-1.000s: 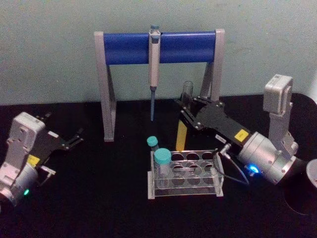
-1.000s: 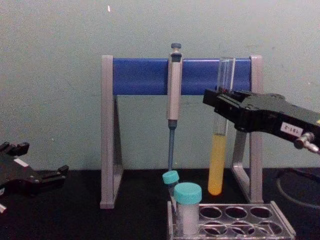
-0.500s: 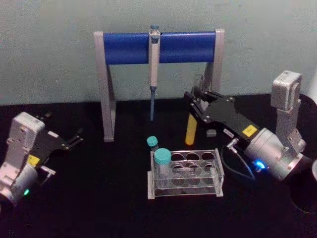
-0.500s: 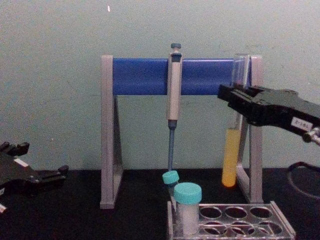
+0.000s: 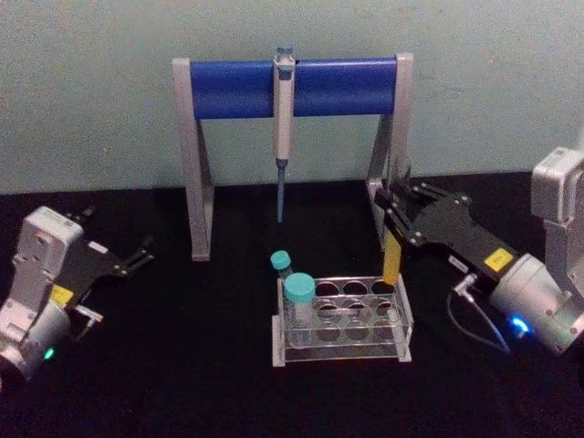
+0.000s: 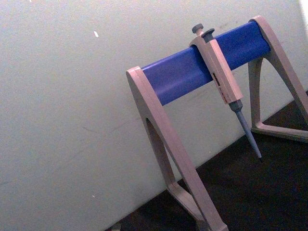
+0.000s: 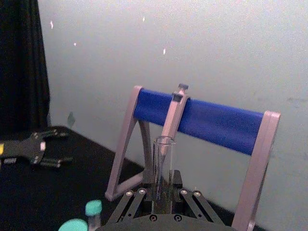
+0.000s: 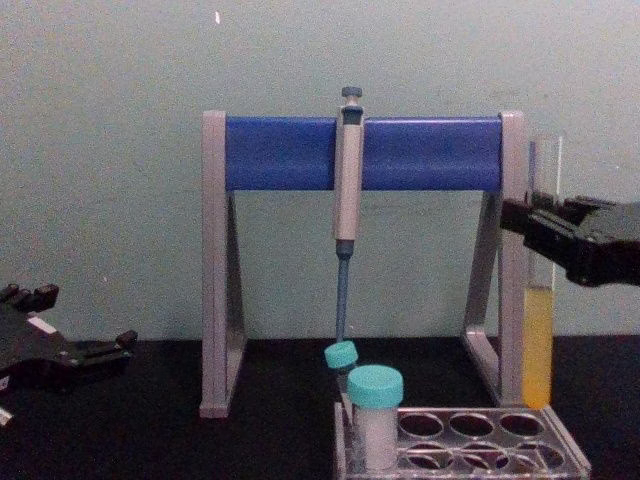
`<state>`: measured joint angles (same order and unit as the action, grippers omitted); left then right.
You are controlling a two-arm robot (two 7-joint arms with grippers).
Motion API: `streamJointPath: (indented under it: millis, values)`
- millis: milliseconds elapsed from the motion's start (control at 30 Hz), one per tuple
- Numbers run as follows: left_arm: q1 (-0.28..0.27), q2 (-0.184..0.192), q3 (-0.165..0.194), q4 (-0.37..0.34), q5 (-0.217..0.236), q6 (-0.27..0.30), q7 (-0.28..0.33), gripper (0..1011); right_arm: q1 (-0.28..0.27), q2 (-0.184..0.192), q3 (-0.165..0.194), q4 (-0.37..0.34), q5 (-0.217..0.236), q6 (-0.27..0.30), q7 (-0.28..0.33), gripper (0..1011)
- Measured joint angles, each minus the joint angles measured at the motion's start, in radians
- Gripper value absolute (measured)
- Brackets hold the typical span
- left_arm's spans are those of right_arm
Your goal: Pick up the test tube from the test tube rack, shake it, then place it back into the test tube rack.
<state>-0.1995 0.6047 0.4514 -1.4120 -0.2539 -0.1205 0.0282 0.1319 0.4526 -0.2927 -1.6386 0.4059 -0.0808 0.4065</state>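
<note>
My right gripper [image 5: 394, 217] is shut on the test tube [image 5: 391, 259], a slim clear tube with yellow-orange liquid in its lower part. It hangs upright, with its round bottom close above the back right corner of the test tube rack [image 5: 365, 349]. In the chest view the test tube [image 8: 538, 345] stands right of the stand's right leg, the right gripper [image 8: 545, 228] around its middle, the test tube rack [image 8: 520, 452] below. The tube's open top [image 7: 163, 161] rises between the right gripper's [image 7: 162, 198] fingers. My left gripper [image 5: 135, 255] rests open at the far left.
Two teal-capped vials [image 5: 299, 292] stand at the rack's left end. Behind the rack is a grey-and-blue stand [image 5: 237, 88] with a pipette [image 5: 284, 123] hanging from its bar. The same stand [image 6: 185, 76] and pipette [image 6: 222, 74] show in the left wrist view.
My right gripper has carried the test tube to the right, from behind the rack's middle to its right end, and lower. The left arm has not moved.
</note>
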Motion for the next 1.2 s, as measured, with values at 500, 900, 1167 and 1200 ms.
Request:
streamJointPath:
  millis: [500,900,1167,1200]
  values:
    - [0.0,0.0,0.0,0.0,0.0,0.0,0.0,1001,0.001,-0.007,-0.042,-0.008,0.061,0.022,0.088,233]
    - [0.0,0.0,0.0,0.0,0.0,0.0,0.0,1001,0.1,-0.062,-0.081,0.101,0.084,-0.006,0.093,233]
    - [0.0,0.0,0.0,0.0,0.0,0.0,0.0,1001,0.128,-0.081,-0.074,0.142,0.068,-0.021,0.059,233]
    - [0.0,0.0,0.0,0.0,0.0,0.0,0.0,1001,0.128,-0.082,-0.073,0.143,0.067,-0.022,0.057,233]
